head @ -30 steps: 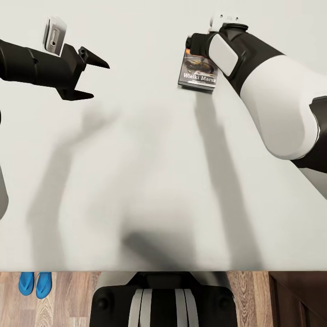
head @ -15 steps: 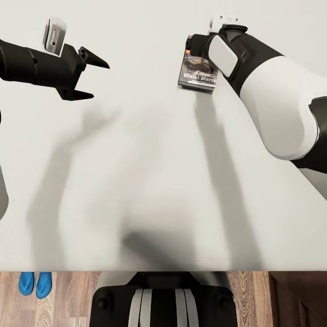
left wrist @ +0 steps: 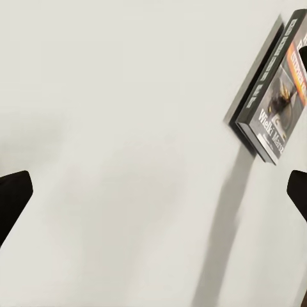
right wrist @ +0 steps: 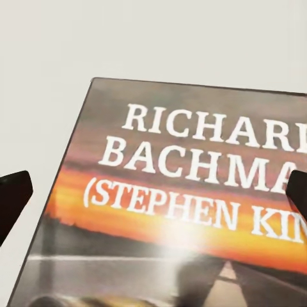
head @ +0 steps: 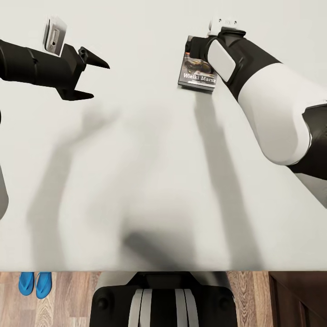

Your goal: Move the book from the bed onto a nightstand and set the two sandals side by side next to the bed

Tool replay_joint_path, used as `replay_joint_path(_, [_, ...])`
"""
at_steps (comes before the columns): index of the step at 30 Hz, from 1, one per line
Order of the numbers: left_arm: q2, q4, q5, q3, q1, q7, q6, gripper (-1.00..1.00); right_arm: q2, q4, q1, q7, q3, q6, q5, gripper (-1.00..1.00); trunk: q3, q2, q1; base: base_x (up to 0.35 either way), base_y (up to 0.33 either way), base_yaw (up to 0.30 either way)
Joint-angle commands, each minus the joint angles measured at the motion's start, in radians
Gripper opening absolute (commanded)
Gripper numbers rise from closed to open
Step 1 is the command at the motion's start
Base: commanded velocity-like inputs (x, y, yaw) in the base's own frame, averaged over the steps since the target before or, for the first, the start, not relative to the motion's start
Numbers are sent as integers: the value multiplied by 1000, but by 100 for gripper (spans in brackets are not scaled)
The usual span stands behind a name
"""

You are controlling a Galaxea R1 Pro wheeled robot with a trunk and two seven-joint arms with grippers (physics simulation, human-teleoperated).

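place: bedroom | evidence: pale bed [head: 150, 181], wood-plank floor [head: 68, 295], blue sandals [head: 35, 284] beside it

bare pale mattress [head: 150, 181] open across the frame's centre and lower half, book [head: 196, 72] lying flat at upper right under the right arm [head: 268, 104], left gripper [head: 88, 77] hovering upper left
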Motion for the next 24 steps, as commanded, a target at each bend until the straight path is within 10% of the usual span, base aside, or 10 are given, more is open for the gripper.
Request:
replay_joint_path(1, [1,0,4,0,-1,6,9,100,0,47,1,-6,0,6,-17,100,0,0,0,0,0,0])
replay_joint_path(24, [1,0,4,-1,-1,6,9,100,0,49,2,-6,2,13,-17,100,0,0,0,-62,0,0])
